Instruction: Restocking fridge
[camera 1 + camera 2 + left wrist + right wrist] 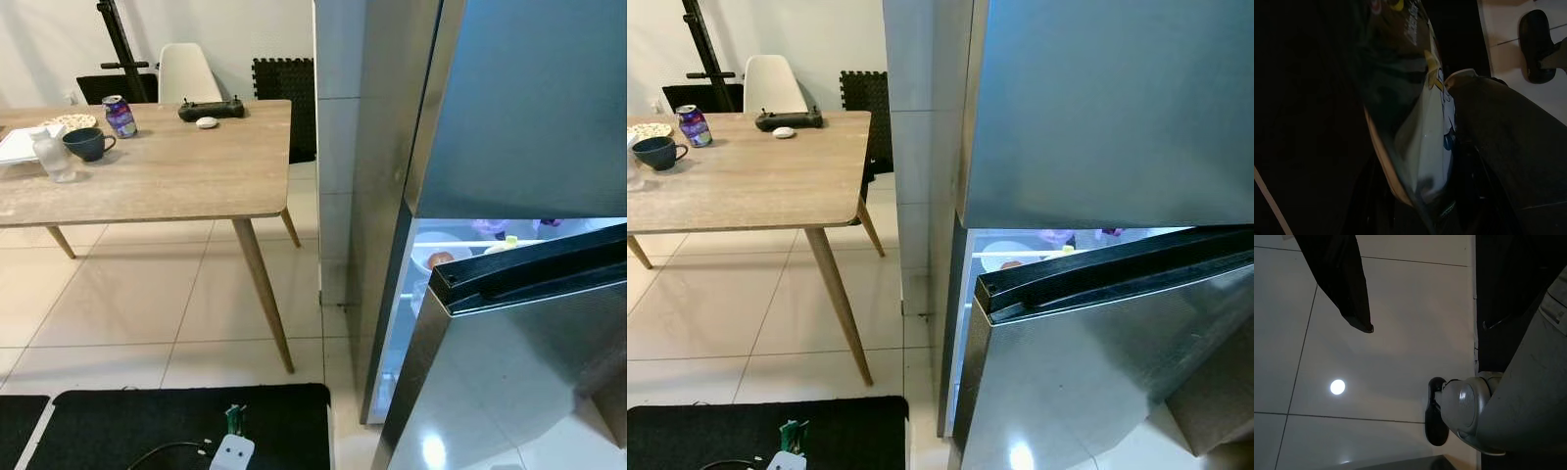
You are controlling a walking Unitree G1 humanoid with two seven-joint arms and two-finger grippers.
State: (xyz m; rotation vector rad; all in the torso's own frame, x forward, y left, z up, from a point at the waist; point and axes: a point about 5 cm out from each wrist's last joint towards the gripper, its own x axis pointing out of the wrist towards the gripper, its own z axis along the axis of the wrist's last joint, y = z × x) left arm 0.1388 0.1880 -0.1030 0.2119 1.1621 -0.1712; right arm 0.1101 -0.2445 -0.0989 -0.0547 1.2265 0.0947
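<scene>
While the fridge (509, 117) stands at the right of the head views, its lower door (519, 372) hangs partly open, and through the gap a lit shelf shows a white bowl (438, 253) with something orange in it, a purple item (488, 227) behind, and a pale bottle top (508, 242). In the dark left wrist view, the left gripper (1415, 196) appears closed around a glossy printed packet (1415, 117), which runs along the fingers and hides most of them; its print shows yellow, white and blue. In the right wrist view one black finger (1347, 284) of the right gripper (1359, 320) hangs over pale floor tiles (1391, 357), holding nothing, though whether the fingers are open or closed I cannot tell; the robot's own foot (1437, 416) stands on the tiles nearby. Left of the fridge is a wooden table (167, 176) carrying a dark mug (86, 143), a purple drink can (120, 116), a clear bottle (54, 157), a black controller (211, 110) and a small white object (207, 122). A white chair (188, 73) stands behind the table, and a black mat (186, 426) lies on the floor in front.
</scene>
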